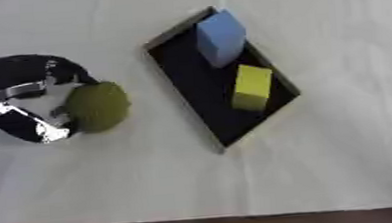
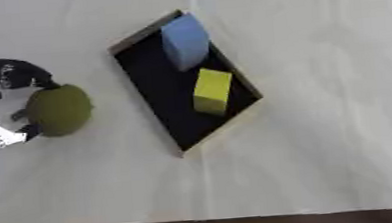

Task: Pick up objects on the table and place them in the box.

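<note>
Olive-green round object (image 1: 99, 106) on the white bench (image 1: 327, 173), left of the box (image 1: 201, 102), cupped between curled black fingers of the left hand (image 1: 25, 104), presumably for lifting across. Already in the box: blue block (image 1: 221, 37) far, yellow block (image 1: 252, 86) nearer. Left arm cut off at the frame edge, green object's identity hard to make out, right hand out of view.

Bare test-bench setup: white-covered table (image 1: 344, 162), foam blocks (image 1: 252, 86) in black box (image 1: 200, 90).
</note>
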Motion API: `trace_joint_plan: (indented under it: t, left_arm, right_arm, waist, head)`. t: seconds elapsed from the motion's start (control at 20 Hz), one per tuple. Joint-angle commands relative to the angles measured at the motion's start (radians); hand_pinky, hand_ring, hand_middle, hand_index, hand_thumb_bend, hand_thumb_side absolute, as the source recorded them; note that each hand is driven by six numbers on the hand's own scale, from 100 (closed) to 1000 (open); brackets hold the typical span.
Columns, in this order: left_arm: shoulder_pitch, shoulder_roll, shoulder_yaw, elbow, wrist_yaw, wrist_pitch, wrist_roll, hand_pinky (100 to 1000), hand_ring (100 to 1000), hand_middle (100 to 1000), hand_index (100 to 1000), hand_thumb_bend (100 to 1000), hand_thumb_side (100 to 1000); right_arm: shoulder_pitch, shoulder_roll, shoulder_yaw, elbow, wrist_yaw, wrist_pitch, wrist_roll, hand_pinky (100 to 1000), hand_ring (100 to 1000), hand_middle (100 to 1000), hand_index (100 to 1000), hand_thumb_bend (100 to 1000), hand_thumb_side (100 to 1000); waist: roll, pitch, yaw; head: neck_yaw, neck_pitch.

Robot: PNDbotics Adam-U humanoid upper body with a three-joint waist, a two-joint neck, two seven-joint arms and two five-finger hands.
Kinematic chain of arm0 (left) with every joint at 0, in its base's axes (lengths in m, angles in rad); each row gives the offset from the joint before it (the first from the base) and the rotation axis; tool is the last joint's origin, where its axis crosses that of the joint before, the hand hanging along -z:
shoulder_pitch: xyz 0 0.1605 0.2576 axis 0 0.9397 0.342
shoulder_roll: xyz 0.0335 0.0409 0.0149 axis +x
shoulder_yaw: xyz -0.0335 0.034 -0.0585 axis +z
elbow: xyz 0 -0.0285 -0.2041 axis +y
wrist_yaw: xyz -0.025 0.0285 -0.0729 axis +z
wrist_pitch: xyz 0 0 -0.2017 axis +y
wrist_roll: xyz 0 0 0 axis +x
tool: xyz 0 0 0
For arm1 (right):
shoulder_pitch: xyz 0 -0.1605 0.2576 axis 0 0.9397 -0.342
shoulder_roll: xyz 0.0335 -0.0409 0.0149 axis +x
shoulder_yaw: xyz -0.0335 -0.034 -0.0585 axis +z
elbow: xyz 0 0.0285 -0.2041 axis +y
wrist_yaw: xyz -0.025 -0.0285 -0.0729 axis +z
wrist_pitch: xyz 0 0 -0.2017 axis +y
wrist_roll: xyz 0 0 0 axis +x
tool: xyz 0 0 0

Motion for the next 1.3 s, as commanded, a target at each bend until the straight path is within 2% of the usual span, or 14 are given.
trace_joint_plan:
  t: [0.05, 0.1, 0.3, 0.4, 0.6, 0.9, 1.1, 1.3]
  left_arm:
    - [-0.014, 0.007, 0.008, 0.011, -0.03, 0.01, 0.05, 866, 814, 599, 814, 163, 321]
    - [-0.014, 0.003, 0.011, 0.012, -0.028, 0.024, 0.076, 826, 766, 529, 754, 111, 249]
    - [-0.014, -0.003, 0.023, -0.008, 0.02, 0.069, 0.17, 750, 664, 415, 628, 100, 155]
    - [-0.015, -0.005, 0.034, -0.025, 0.05, 0.087, 0.215, 716, 633, 399, 611, 100, 173]
    - [-0.015, 0.001, 0.051, -0.075, 0.105, 0.104, 0.284, 720, 639, 422, 636, 100, 153]
    - [-0.06, -0.01, 0.054, -0.145, 0.142, 0.096, 0.304, 714, 634, 442, 656, 100, 100]
    - [-0.12, -0.062, 0.03, -0.149, 0.143, 0.083, 0.298, 707, 617, 436, 652, 100, 100]
    - [-0.179, -0.145, 0.003, -0.12, 0.13, 0.069, 0.274, 707, 616, 433, 649, 100, 100]
  right_arm:
    - [-0.004, -0.013, -0.021, -0.014, -0.008, 0.006, 0.0, 859, 761, 613, 754, 100, 506]
    - [-0.003, -0.012, -0.022, -0.014, -0.009, 0.007, 0.001, 860, 762, 614, 755, 100, 505]
    - [0.003, -0.006, -0.025, -0.014, -0.013, 0.011, 0.006, 862, 763, 614, 755, 100, 507]
    - [0.007, -0.002, -0.027, -0.014, -0.015, 0.014, 0.008, 862, 763, 614, 755, 100, 507]
    - [0.015, 0.0, -0.032, -0.014, -0.016, 0.018, 0.01, 863, 762, 614, 754, 100, 504]
    - [0.019, 0.002, -0.034, -0.014, -0.016, 0.019, 0.017, 866, 762, 613, 754, 100, 513]
    - [0.02, 0.004, -0.035, -0.014, -0.016, 0.019, 0.019, 867, 762, 614, 754, 100, 518]
    - [0.016, 0.008, -0.035, -0.014, -0.019, 0.016, 0.019, 867, 763, 614, 754, 100, 520]
  waist:
    - [0.001, -0.019, -0.002]
    - [0.001, -0.019, -0.001]
    - [0.0, -0.019, 0.002]
    - [0.0, -0.02, 0.003]
    - [0.001, -0.024, 0.001]
    - [0.003, -0.034, 0.003]
    - [0.006, -0.041, 0.001]
    - [0.008, -0.044, -0.005]
  head:
    - [0.002, -0.01]
    - [0.002, -0.01]
    - [0.001, -0.011]
    - [0.001, -0.012]
    - [-0.002, -0.012]
    - [-0.009, -0.009]
    - [-0.018, -0.003]
    - [-0.034, -0.001]
